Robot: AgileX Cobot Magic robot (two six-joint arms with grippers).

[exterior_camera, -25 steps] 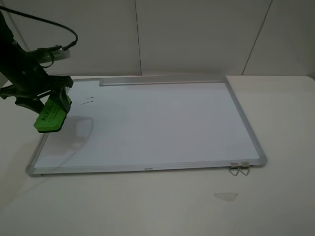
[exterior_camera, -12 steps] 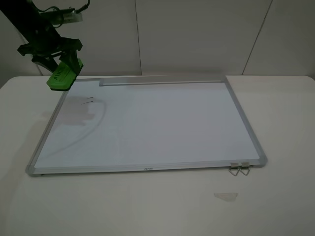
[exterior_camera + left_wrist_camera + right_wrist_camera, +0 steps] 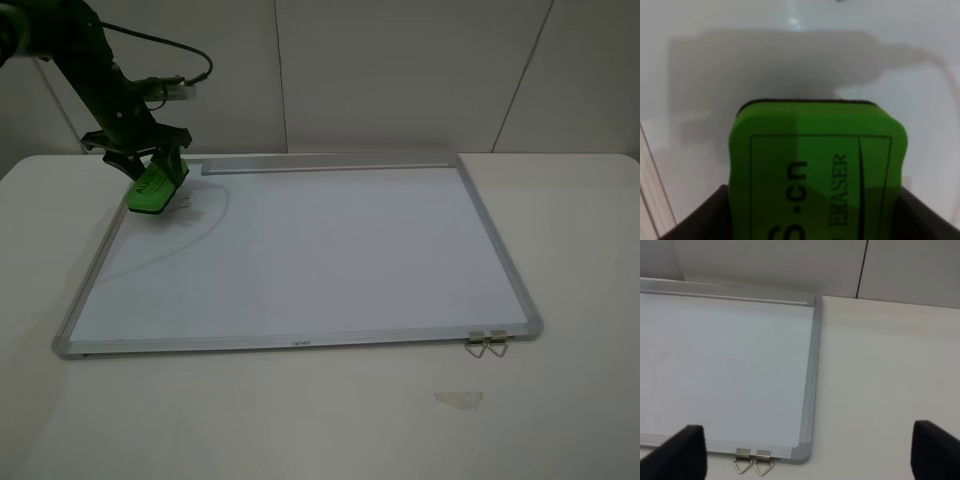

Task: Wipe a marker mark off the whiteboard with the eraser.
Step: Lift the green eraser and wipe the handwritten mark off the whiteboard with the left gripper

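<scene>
At far left, left end effector (image 3: pixel 149 174) clamped on the green eraser (image 3: pixel 157 188), tilted over the far left corner of the whiteboard (image 3: pixel 320 250), just inside the frame; contact with the surface impossible to tell; grey tray strip (image 3: pixel 330 163) along the far edge; two binder clips (image 3: pixel 486 343) at the near right corner; pale scrap (image 3: pixel 459 398) on the worktop (image 3: pixel 250 420) near the clips; right end effector (image 3: pixel 807 452) spread wide, holding nothing, back from the board on the near side, facing that near right corner.
</scene>
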